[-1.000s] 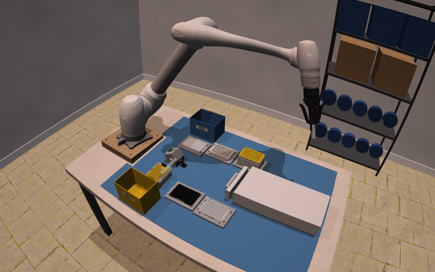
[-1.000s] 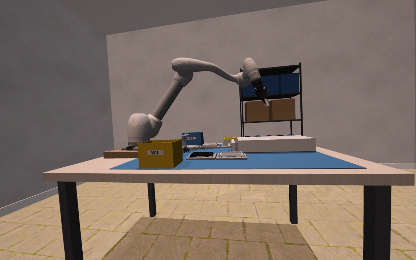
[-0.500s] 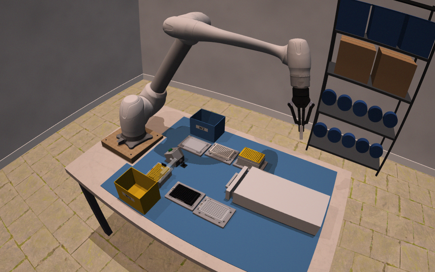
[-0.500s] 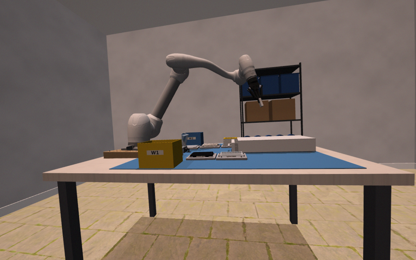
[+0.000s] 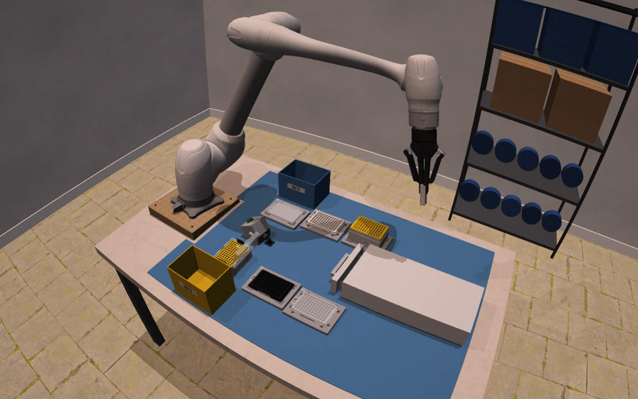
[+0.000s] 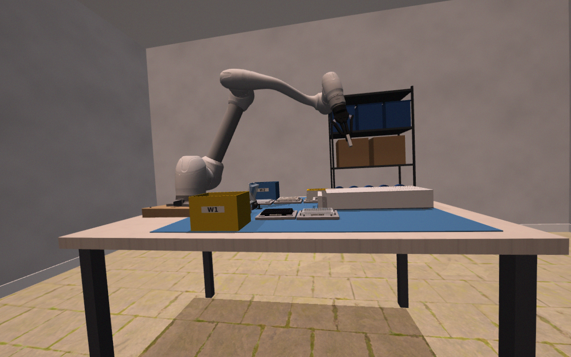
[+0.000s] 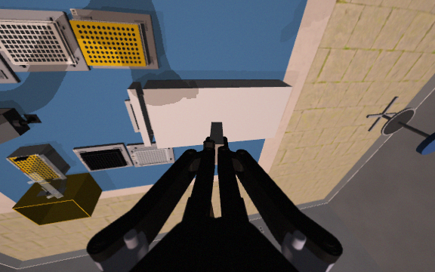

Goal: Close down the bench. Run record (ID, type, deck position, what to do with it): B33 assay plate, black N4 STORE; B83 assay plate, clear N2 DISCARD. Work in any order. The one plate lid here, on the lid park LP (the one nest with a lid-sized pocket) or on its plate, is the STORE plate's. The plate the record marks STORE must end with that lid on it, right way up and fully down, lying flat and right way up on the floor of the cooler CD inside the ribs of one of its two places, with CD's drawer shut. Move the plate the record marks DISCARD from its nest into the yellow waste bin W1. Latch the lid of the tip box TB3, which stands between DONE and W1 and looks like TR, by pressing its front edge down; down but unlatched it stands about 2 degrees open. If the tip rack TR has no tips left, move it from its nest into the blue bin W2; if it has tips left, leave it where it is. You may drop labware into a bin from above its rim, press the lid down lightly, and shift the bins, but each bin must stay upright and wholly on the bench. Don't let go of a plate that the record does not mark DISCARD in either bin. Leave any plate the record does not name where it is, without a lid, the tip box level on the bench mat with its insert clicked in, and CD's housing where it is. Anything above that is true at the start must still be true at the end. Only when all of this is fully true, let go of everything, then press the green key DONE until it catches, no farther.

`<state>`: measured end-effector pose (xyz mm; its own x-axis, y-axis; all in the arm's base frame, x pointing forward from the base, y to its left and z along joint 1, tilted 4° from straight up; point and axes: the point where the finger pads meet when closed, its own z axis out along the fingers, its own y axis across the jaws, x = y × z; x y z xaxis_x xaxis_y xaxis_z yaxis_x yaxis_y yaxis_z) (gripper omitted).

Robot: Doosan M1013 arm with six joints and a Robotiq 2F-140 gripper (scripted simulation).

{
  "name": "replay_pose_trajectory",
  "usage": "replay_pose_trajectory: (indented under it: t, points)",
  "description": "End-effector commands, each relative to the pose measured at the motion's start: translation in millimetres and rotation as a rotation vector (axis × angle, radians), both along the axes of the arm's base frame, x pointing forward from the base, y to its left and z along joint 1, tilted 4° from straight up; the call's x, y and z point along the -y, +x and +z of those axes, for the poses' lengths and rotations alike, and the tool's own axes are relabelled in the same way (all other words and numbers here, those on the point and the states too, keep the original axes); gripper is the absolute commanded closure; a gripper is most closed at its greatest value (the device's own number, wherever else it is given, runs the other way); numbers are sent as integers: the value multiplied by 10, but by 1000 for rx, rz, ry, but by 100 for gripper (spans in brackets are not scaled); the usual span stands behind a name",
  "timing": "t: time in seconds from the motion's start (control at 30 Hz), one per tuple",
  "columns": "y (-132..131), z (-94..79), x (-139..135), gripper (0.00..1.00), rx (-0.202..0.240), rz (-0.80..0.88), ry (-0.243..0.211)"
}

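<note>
My gripper is shut and empty, high above the back edge of the bench, over the cooler CD; it also shows in the wrist view. The black plate lies in its nest near the front. The clear plate lies in the nest to its right. The plate lid rests on the lid park by the blue bin W2. The yellow bin W1 stands at the front left. The tip box TB3 sits behind it with its clear lid raised. The tip rack TR shows a yellow top with dark holes.
Another clear plate sits in a nest between the lid park and TR. The green key DONE sits on a grey block behind TB3. The cooler's drawer front faces left. A shelf rack stands behind the bench.
</note>
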<state>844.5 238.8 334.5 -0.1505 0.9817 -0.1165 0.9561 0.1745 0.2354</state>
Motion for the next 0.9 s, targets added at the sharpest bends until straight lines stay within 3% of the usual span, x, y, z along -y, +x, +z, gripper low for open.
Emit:
replay_pose_trajectory:
  t: [0.0,0.87]
  points:
    - [-118,-12,103,100,-7,-71,22]
    - [-957,-152,717,100,-51,-437,124]
